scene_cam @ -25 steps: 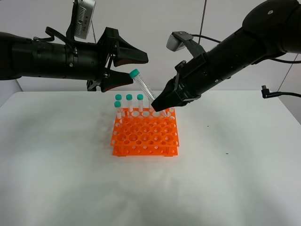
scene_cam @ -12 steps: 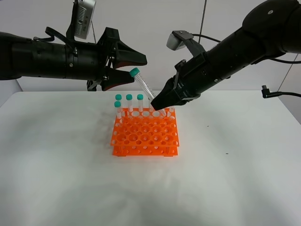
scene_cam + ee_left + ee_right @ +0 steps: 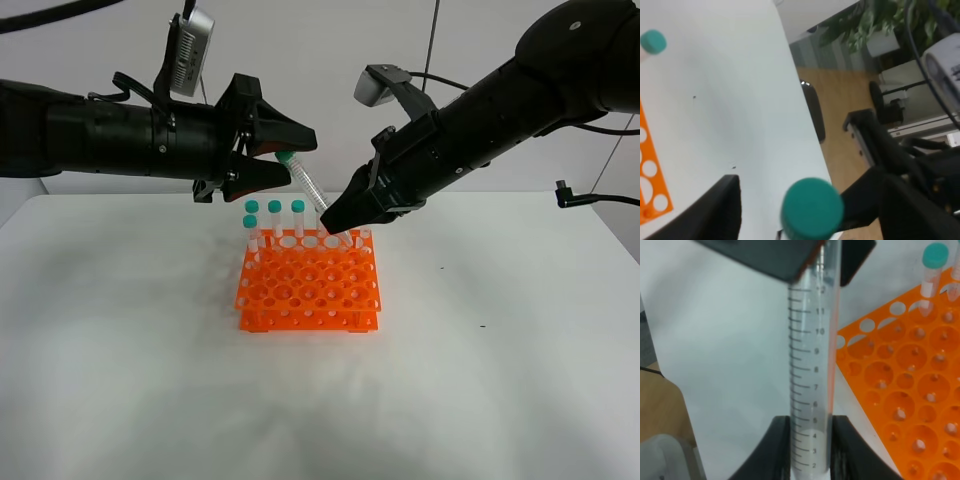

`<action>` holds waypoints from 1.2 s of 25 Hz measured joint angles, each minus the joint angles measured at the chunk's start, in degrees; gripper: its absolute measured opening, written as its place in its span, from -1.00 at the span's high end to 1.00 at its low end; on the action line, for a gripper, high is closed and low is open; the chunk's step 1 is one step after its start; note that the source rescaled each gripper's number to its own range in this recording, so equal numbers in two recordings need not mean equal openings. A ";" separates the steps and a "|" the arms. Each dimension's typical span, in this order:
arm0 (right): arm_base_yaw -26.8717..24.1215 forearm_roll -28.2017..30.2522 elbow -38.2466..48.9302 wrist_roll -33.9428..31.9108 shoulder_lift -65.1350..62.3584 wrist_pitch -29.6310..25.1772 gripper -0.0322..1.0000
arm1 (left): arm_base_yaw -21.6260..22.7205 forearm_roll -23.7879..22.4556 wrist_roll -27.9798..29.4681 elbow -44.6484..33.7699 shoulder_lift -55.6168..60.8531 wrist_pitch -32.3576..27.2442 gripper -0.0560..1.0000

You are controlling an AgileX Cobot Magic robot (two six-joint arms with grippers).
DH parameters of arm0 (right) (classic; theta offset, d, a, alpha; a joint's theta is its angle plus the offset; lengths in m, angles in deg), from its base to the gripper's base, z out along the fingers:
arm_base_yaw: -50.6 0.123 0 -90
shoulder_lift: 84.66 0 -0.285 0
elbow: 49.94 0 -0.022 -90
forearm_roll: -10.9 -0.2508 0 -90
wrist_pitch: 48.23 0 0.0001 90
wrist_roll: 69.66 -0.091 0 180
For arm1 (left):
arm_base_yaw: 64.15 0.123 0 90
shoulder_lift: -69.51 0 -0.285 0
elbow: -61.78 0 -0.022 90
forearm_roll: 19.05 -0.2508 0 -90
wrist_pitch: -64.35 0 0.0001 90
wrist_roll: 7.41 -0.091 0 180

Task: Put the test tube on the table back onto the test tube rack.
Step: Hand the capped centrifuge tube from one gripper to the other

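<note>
Left jaws advanced, flanking test tube.

Tube: teal cap close up, between the jaws.
Left gripper: jaws spread wide, one on each side of the cap.
Rack: orange corner, on the white table.
Other tube: teal cap, farther off.

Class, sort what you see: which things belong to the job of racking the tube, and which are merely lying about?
In the job: test tube, held tilted by the right gripper; left gripper, open around its cap; test tube rack; table.
Just there: four other capped tubes standing in the rack; plant beyond the table.
</note>
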 joint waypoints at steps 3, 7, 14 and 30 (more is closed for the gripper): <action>0.00 0.00 0.00 0.00 0.00 0.00 0.92 | 0.00 0.44 -0.78 0.00 0.00 0.11 -0.43; 0.00 0.00 0.00 -0.49 0.00 0.05 0.92 | 0.00 0.51 -0.97 0.00 0.00 0.11 -0.42; 0.00 0.00 0.00 -2.63 0.00 0.19 0.92 | 0.00 0.94 -0.97 0.00 0.00 0.11 -0.42; 0.00 0.44 0.00 -4.42 0.00 0.67 0.92 | 0.00 1.04 -1.13 0.00 0.00 0.98 0.31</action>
